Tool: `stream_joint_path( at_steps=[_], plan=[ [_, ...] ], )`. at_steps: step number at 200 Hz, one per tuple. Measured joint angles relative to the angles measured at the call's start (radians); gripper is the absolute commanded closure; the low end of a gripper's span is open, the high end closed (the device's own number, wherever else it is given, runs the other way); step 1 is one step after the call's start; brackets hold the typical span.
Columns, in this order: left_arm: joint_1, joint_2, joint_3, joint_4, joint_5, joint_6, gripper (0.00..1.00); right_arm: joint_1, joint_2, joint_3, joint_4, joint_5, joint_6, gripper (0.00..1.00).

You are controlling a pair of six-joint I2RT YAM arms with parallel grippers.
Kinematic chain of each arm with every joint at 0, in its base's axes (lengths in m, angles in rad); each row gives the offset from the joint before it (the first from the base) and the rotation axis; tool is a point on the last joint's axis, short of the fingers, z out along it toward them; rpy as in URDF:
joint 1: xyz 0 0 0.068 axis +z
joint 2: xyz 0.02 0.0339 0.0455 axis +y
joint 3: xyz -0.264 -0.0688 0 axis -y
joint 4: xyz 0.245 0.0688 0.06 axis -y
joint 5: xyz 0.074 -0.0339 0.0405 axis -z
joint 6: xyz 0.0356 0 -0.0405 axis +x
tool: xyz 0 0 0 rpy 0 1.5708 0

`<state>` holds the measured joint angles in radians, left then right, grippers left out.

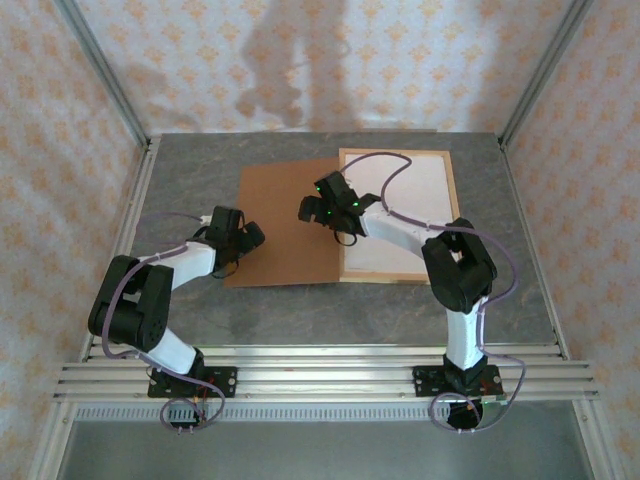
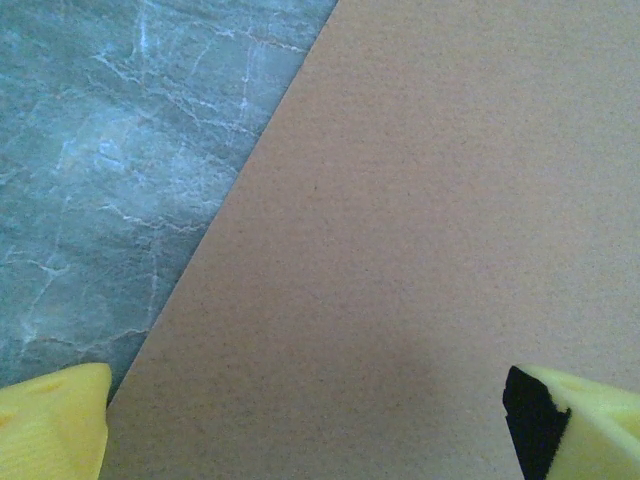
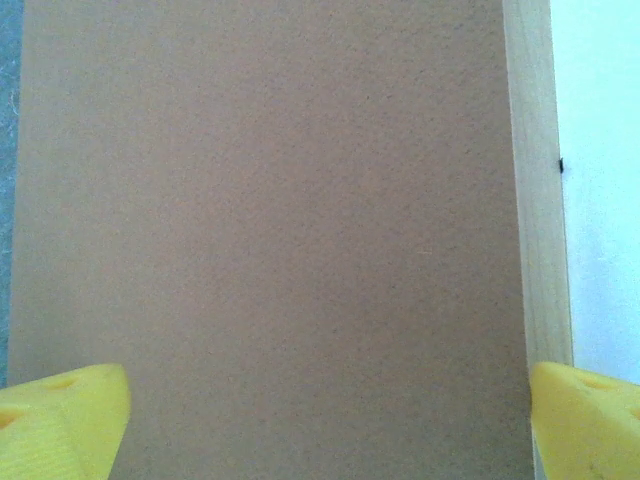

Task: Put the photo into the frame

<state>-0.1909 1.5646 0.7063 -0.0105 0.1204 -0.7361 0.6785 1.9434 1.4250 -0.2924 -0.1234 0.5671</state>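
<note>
The frame [image 1: 396,153] of light wood lies flat at the back right of the table, and its left rail [image 3: 535,200] runs down the right wrist view. A plain white sheet [image 1: 410,190] fills it; I cannot tell whether this is the photo's back. No printed side of the photo shows. A brown backing board [image 1: 285,215] lies flat against the frame's left rail. My right gripper [image 1: 322,212] hovers open over the board's right part [image 3: 270,220], its yellow fingertips [image 3: 60,415] wide apart. My left gripper [image 1: 243,240] hangs open over the board's left edge [image 2: 420,250], holding nothing.
The grey marbled tabletop [image 1: 330,310] stretches in front of the board and frame, and also shows left of the board [image 2: 110,180]. Aluminium posts and patterned walls close in the table on three sides. The arms' bases stand on a rail [image 1: 320,365] at the near edge.
</note>
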Motion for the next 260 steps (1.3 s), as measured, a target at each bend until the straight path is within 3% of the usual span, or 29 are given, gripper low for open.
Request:
stream_joint_path(
  at_steps=[56, 131, 179, 260],
  plan=[
    [-0.007, 0.011, 0.023, -0.012, 0.004, 0.001, 0.02, 0.002, 0.0, -0.001, -0.062, 0.035, -0.017, 0.0],
    [-0.005, 0.015, 0.055, -0.056, 0.136, 0.03, 0.0, -0.011, -0.035, -0.002, -0.149, 0.101, -0.063, 0.0],
    [0.01, -0.001, 0.056, -0.096, 0.219, 0.04, 0.0, -0.071, -0.05, -0.014, -0.141, 0.055, -0.074, 0.0],
    [0.01, -0.001, 0.061, -0.119, 0.224, 0.068, 0.02, -0.161, -0.053, -0.154, -0.019, -0.13, -0.079, 0.02]
  ],
)
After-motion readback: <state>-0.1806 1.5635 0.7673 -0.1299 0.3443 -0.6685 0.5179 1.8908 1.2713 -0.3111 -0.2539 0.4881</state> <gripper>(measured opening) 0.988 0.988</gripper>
